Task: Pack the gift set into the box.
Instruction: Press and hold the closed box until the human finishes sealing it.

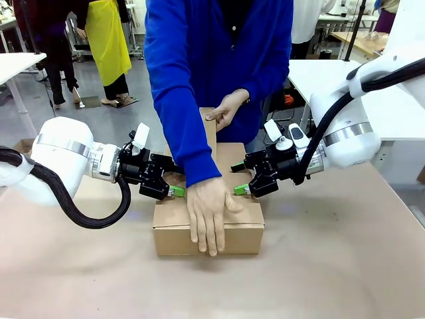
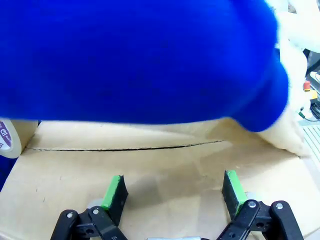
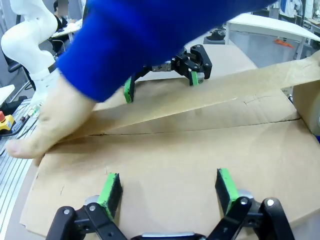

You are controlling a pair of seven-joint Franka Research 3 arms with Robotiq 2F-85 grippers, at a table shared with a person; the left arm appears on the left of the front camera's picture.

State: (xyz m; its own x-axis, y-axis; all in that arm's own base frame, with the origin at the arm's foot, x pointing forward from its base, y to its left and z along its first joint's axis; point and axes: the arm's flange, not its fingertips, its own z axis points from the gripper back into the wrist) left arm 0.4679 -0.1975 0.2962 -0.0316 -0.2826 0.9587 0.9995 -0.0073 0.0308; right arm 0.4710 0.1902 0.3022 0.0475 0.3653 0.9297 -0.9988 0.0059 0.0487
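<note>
While the person in the blue sleeve point(image 1: 176, 100) leaned over from the far side, the box point(image 1: 208, 229) sat closed at the middle of the bench point(image 1: 332, 266), its flaps folded flat along a centre seam point(image 2: 125, 148). The person's one palm point(image 1: 208, 209) lay flat on the near part of the box top, fingers over the front edge; the other point(image 1: 226, 109) gripped a strip of brown packing tape point(image 1: 210, 133) held up above the far side, and a tape roll point(image 2: 7, 137) showed at the left edge of the left wrist view. The left hand point(image 1: 174, 191) rested at the left side of the box top, fingers spread with nothing between the green pads point(image 2: 114, 191). The right hand point(image 1: 243, 189) rested at the right side of the top, likewise spread and empty, its pads point(image 3: 227, 184) just over the cardboard. The two robot hands faced each other across the person's palm. The gift set was hidden, the flaps being shut
</note>
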